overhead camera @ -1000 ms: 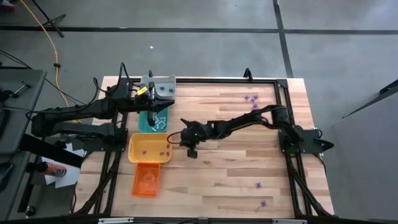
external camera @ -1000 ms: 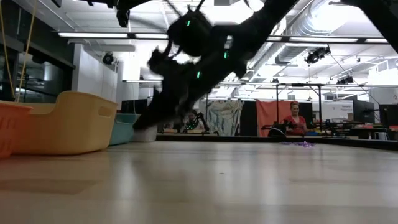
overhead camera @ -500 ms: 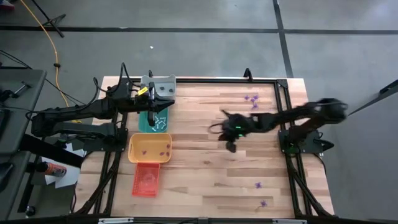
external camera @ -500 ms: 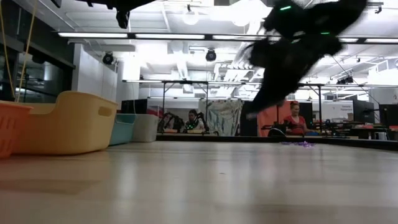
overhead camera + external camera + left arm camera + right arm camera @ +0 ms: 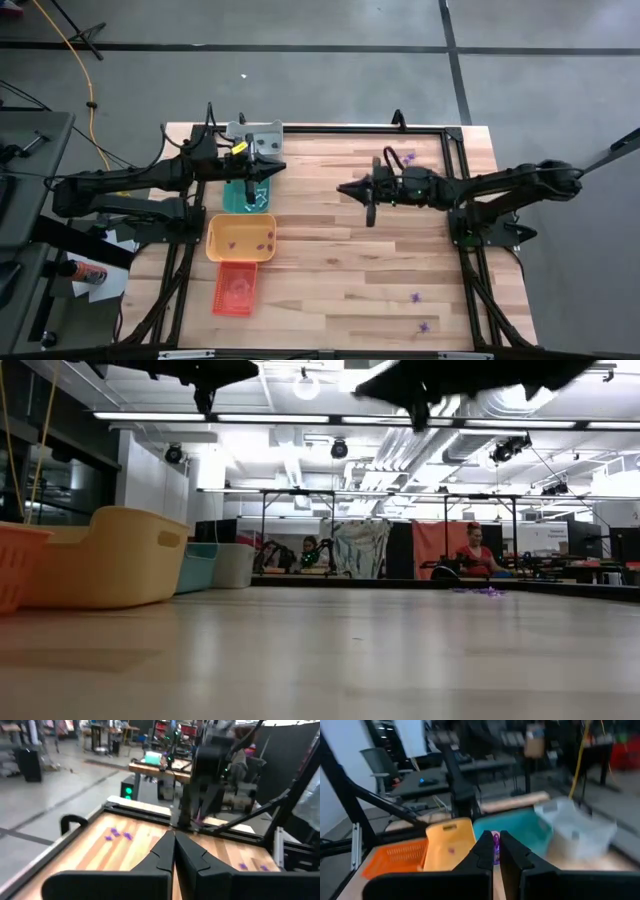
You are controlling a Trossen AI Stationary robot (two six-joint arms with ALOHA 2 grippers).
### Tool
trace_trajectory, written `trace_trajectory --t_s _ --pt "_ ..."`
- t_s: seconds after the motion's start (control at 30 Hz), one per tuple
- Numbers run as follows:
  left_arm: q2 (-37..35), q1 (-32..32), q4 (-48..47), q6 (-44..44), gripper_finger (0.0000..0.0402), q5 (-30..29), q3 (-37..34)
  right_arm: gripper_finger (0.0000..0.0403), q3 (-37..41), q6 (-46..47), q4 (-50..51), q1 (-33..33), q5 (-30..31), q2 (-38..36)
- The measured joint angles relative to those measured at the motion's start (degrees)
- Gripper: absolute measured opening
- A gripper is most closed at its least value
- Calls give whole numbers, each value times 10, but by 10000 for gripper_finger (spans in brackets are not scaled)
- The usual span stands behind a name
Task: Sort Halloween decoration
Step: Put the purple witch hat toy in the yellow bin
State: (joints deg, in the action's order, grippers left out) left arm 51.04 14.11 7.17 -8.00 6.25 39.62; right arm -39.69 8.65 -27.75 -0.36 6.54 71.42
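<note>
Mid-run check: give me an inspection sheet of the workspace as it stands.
Surface: wooden table, bare at centre.
Job's things: loose purple trinkets at the far right; more in the yellow tray; whitish ones in the teal tray.
Clutter: a can and white papers beside the table.
Grippers: left pincer shut, over the teal tray; right pincer shut above mid-table, apparently pinching a purple trinket.
Cables: yellow cable on the floor.
Surroundings: seated people beyond the table.

No readable text, label or number anywhere.
</note>
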Motion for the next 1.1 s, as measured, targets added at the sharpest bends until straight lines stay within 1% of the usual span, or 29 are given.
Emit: trace_trajectory --t_s 0.13,0.27,0.9,1.0,1.1 --pt "21 -1 3 -10 0 21 0 1 -62 -58 47 -6 -19 3" --pt "31 -4 5 -14 0 22 0 0 -91 -73 102 -14 -31 3" --pt "26 -3 8 -8 0 22 0 0 -92 -72 116 -16 -38 3" --pt "26 -3 9 -8 0 22 0 0 -92 -74 143 -10 -37 24" --pt "26 -3 10 -8 0 22 0 0 -93 -74 143 4 -56 79"
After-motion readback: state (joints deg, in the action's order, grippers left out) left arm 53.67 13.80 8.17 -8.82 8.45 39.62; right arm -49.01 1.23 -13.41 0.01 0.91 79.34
